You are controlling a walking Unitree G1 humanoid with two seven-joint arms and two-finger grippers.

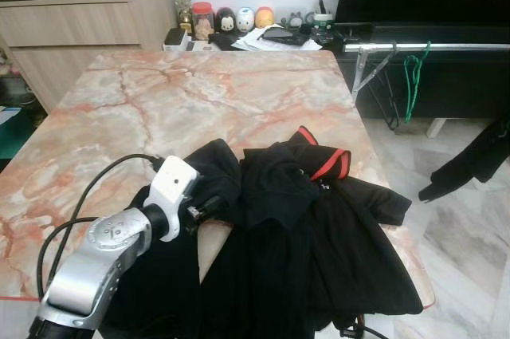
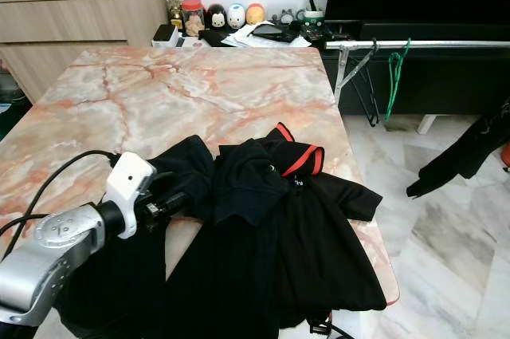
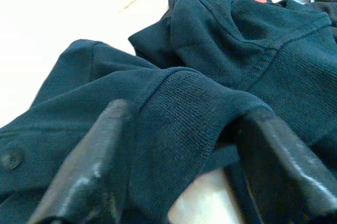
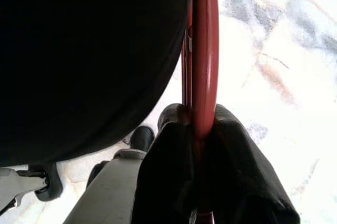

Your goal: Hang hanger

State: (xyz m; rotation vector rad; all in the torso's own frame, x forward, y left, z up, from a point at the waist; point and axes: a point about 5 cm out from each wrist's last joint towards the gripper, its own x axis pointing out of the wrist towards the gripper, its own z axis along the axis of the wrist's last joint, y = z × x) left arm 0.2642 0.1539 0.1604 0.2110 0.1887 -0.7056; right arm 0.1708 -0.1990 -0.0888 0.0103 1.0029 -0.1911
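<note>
Marble table (image 1: 159, 108) with black shirts (image 1: 319, 235), left claw (image 3: 179, 155) apart around a fold, right claw (image 4: 202, 129) clamped on one red hanger (image 4: 204, 50).

head eyes look down over the table (image 1: 239, 92), wrist cameras close along each claw

The table (image 1: 199, 92) top looks like shiny, smooth marble, pink with red veins. On it lie black shirts (image 1: 319, 235) of soft, matt cloth. Up close the cloth looks knitted and a bit rough, with a ribbed cuff (image 3: 184, 113). One collar has a red cloth stripe (image 1: 331, 163). The left arm (image 1: 103, 259) is shiny silver metal with a white plastic block. The left gripper (image 3: 179, 182) has glossy black fingers (image 3: 89, 171). The right gripper (image 4: 202, 129) has matt black pads pressed on a smooth, glossy red hanger (image 4: 204, 50). The rail (image 1: 430, 48) is shiny metal. The cabinet (image 1: 88, 24) looks like pale wood. The floor (image 1: 470, 227) is glossy marble tile.
</note>
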